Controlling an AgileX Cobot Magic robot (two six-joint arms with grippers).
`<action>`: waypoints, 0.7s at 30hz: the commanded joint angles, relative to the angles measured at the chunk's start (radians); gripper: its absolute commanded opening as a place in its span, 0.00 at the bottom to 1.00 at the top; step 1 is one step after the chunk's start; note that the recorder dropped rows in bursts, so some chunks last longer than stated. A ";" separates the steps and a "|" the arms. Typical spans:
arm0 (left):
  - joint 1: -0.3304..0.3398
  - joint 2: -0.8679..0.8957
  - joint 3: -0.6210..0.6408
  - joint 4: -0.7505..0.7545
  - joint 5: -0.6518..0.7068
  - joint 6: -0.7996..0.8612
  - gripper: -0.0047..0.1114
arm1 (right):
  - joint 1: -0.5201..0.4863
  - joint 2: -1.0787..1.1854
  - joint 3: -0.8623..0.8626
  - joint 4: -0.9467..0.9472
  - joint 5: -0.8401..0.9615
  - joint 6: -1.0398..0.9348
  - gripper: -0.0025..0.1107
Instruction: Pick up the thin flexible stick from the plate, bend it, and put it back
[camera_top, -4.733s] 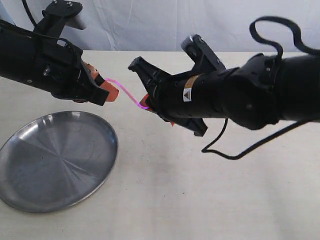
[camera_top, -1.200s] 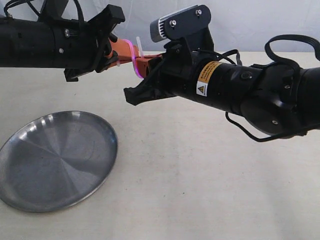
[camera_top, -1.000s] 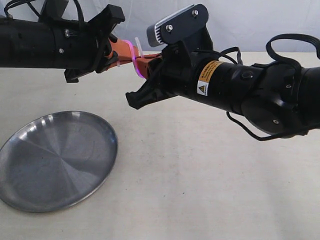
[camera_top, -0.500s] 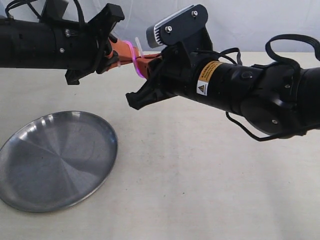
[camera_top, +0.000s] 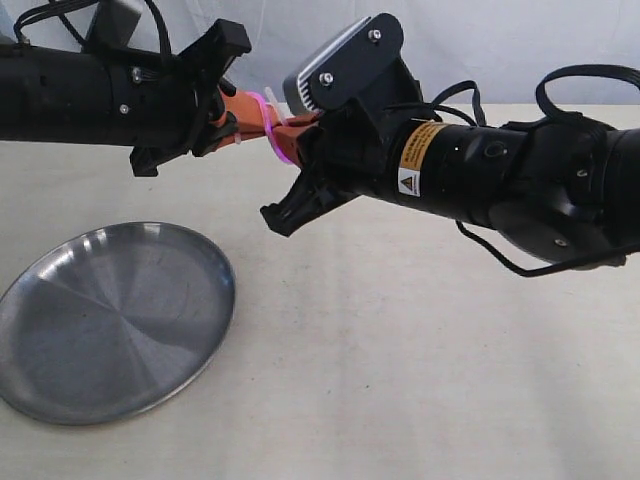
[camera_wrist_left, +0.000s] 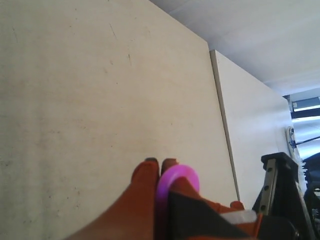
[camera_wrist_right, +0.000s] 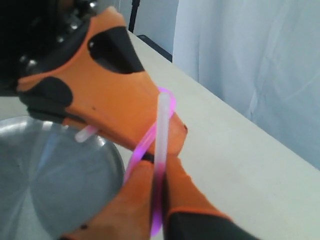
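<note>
Stick bent into a tight loop, held high off the plate.
Above the table (camera_top: 420, 390) and bare metal plate (camera_top: 110, 320), the right wrist has rolled far. The left fingers (camera_top: 240, 105) and right fingers (camera_top: 297, 125) stay clamped shut on the pink stick (camera_top: 272, 125). The bend looks done; the return remains.

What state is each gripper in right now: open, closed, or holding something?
Left gripper: closed, holding one part of the thin flexible stick.
Right gripper: closed, holding the same stick, which is bent into a loop between the two.
</note>
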 joint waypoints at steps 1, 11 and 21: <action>0.005 -0.021 -0.049 -0.215 -0.028 -0.016 0.04 | 0.052 0.035 0.037 0.101 0.096 -0.007 0.02; 0.005 -0.021 -0.049 -0.215 -0.046 0.012 0.04 | 0.052 0.035 0.037 0.490 0.096 0.150 0.02; 0.005 -0.021 -0.049 -0.215 -0.065 0.040 0.04 | 0.052 0.035 0.037 0.714 0.092 0.280 0.02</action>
